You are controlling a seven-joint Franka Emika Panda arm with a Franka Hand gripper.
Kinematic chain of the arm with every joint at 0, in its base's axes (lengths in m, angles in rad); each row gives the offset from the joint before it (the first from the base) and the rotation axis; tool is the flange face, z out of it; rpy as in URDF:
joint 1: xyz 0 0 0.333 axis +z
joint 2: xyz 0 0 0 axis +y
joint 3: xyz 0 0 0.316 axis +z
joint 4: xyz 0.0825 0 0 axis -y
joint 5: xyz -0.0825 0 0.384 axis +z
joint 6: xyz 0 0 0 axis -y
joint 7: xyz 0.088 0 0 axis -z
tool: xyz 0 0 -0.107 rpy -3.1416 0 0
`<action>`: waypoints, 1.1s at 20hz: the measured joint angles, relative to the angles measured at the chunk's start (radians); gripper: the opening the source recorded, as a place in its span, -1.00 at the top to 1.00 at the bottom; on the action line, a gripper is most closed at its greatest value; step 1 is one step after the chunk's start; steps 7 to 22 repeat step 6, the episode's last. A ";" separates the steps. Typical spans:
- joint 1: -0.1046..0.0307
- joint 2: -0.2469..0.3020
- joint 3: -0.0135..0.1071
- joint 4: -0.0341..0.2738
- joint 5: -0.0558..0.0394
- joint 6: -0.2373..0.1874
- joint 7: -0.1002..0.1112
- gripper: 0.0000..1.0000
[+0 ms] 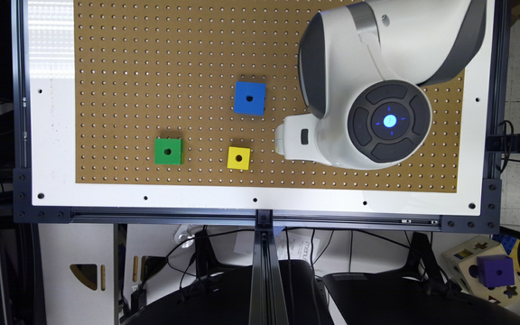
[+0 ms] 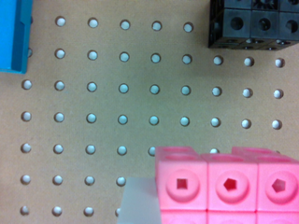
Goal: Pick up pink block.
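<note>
Looking through the wrist view, I see the pink block close under the camera, its studded face toward me, held above the brown pegboard. A pale translucent finger sits right against the block's side; the gripper is clamped on the block. A black studded block lies well apart from the pink one, and a blue cube shows at the frame edge. In the exterior view, the arm hangs over the board's 3 o'clock part. From the board's middle, the blue cube is near centre, the yellow cube at 6 o'clock, the green cube at 7 o'clock.
</note>
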 joint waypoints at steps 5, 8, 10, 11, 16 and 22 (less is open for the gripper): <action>0.000 -0.048 0.001 0.000 0.0000 -0.049 0.004 1.00; 0.000 -0.048 0.001 0.000 0.0000 -0.050 0.004 1.00; 0.000 -0.048 0.001 0.000 0.0000 -0.050 0.004 1.00; 0.000 -0.048 0.001 0.000 0.0000 -0.050 0.004 1.00; 0.000 -0.048 0.001 0.000 0.0000 -0.050 0.004 1.00; 0.000 -0.048 0.001 0.000 0.0000 -0.050 0.004 1.00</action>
